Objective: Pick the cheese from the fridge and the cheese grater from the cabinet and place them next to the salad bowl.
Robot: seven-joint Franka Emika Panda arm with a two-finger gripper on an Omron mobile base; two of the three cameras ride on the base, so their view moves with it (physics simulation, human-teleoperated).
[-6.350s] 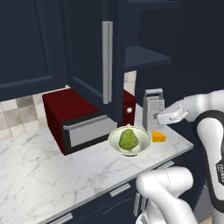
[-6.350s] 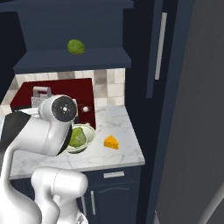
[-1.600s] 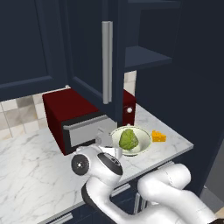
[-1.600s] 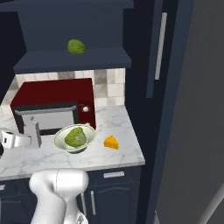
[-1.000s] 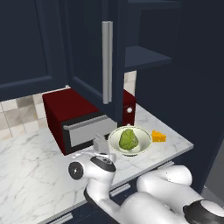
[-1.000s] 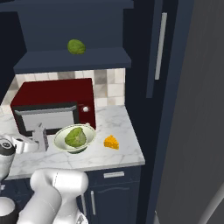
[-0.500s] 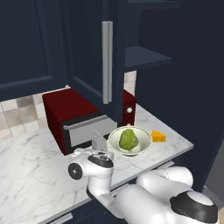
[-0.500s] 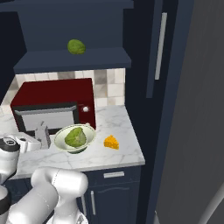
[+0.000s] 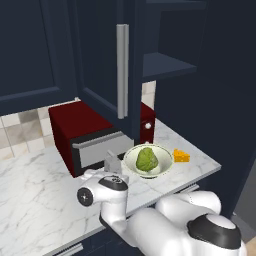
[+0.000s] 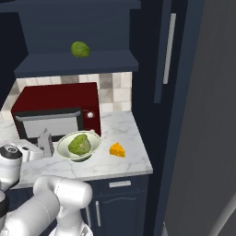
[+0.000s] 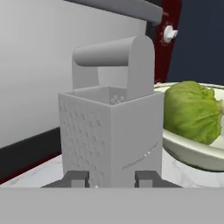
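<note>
The cheese grater (image 11: pixel 111 131) stands upright on the marble surface (image 9: pixel 35 200), just to the left of the salad bowl (image 9: pixel 131 160) and in front of the dark red microwave (image 9: pixel 75 125). In the hand view two of its faces and its top handle are very close to the camera, and the two dark fingertips (image 11: pixel 76 177) of the claw (image 11: pixel 111 178) sit against its lower part, one on each side. The claw is closed on the cheese grater. In the left base view the cheese grater (image 9: pixel 112 162) shows as a small grey box between the robot's wrist and the bowl, and in the right base view it (image 10: pixel 45 141) is just beside the bowl's left rim (image 10: pixel 62 143). I cannot tell if grater and bowl are touching. The salad bowl holds a green lettuce lump (image 10: pixel 79 144). The cheese (image 10: pixel 117 150), a small orange wedge, lies on the surface on the other side of the bowl, near it but apart. Above the surface hangs the navy cabinet (image 9: pixel 95 60) with its door open and a long silver bar handle (image 9: pixel 122 70). On an open navy shelf (image 10: pixel 73 62) above the microwave rests a loose green lump (image 10: pixel 80 49). At the right stands the grey fridge (image 10: pixel 207 129).
</note>
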